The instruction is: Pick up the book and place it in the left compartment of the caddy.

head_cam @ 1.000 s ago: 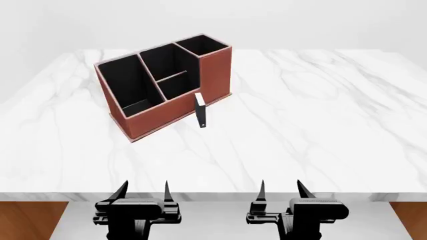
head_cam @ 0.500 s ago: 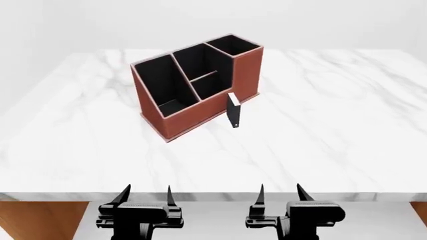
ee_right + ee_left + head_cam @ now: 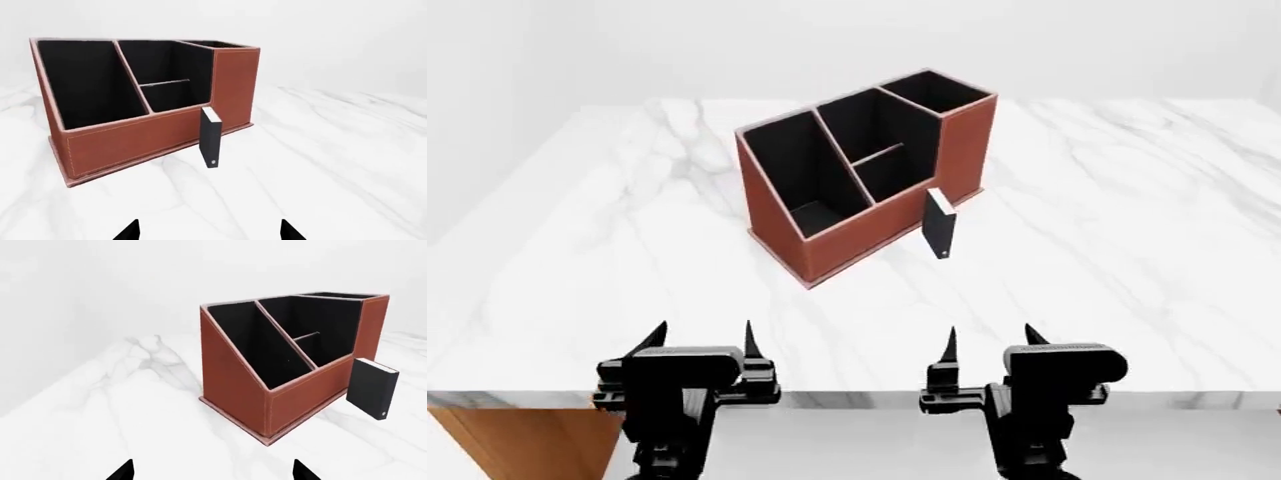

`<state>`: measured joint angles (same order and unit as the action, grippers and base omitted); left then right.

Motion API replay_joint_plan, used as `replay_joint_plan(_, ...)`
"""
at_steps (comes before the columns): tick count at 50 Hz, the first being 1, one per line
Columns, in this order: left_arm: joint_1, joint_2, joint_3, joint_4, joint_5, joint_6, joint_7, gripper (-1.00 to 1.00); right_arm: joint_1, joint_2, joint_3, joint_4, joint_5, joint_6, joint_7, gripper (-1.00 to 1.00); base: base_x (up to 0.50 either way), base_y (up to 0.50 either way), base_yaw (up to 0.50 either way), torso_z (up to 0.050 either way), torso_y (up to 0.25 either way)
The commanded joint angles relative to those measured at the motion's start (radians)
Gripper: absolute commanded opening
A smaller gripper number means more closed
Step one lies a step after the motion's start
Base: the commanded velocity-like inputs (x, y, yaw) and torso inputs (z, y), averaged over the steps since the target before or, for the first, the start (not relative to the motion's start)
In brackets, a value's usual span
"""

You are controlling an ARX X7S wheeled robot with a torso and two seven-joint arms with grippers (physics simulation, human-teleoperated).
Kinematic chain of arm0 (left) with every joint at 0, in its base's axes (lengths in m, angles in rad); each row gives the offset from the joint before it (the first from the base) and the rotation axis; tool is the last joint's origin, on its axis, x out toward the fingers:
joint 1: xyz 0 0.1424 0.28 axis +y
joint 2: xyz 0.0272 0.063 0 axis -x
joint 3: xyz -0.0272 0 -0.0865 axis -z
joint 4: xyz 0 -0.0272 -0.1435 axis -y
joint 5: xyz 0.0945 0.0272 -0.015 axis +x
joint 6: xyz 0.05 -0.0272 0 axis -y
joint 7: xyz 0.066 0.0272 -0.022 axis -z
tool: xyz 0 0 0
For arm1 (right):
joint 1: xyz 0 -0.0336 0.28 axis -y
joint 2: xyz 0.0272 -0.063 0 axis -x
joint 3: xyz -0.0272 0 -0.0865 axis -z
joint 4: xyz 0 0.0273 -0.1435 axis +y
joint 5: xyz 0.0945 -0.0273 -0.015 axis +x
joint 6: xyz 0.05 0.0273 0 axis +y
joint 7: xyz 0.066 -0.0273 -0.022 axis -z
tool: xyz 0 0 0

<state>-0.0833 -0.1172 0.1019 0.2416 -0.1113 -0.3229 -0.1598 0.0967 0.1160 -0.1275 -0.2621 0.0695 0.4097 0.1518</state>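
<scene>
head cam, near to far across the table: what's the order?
left claw and right claw at the near edge → book, standing upright → caddy, whose left compartment is on the left side.

A white marble counter [image 3: 1121, 250] with fine grey veining fills most of the head view, its pale front edge running across the lower part. Below that edge, a strip of reddish-brown wood panel [image 3: 501, 445] shows at the lower left corner. Behind the counter rises a plain, off-white wall [image 3: 694, 45]. Both wrist views show the same veined marble surface and pale backdrop.
</scene>
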Motion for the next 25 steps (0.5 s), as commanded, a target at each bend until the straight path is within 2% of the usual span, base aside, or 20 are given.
replay_joint_plan(1, -0.092, -0.007, -0.044, 0.197, -0.042, -0.219, 0.009, 1.0, 0.111, 0.004, 0.035, -0.222, 0.031, 0.3, -0.031, 1.0, 0.5, 0.0, 0.0, 0.0, 0.0)
replay_joint_plan(25, -0.067, -0.024, -0.032, 0.168, -0.06, -0.172, -0.009, 1.0, 0.111, 0.022, 0.002, -0.162, 0.048, 0.252, -0.031, 1.0, 0.5, 0.0, 0.0, 0.0, 0.0)
